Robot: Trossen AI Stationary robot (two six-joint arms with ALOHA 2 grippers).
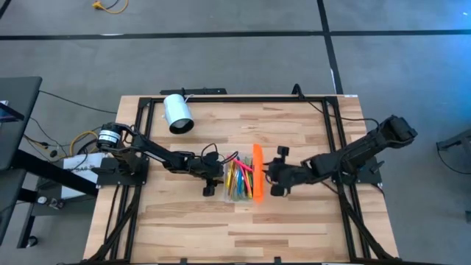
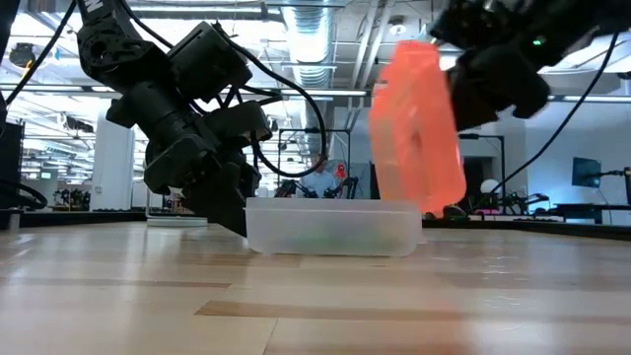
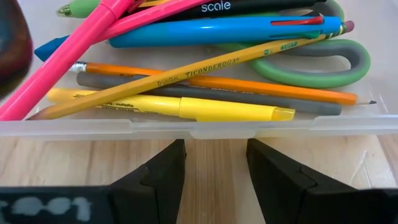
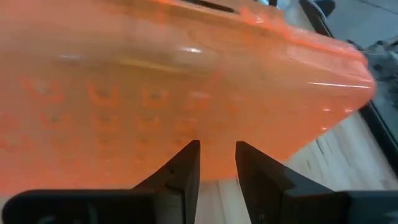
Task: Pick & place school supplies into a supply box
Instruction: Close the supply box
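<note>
Supply box (image 1: 243,182) sits between left hand (image 1: 210,182) and right hand (image 1: 276,180).

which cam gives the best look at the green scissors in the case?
Left wrist view: the scissors' green handle loops lie clear among the pens inside the supply box. The high view shows only a mixed bundle of colours there, the low view only a faint green blur through the clear wall, and the right wrist view just the orange lid.

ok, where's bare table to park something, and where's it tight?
Free: the wood near the table front edge, below both arms, and the back strip right of the white cylinder. Crowded: mid-table, where the left gripper and right gripper flank the supply box, its orange lid raised.
</note>
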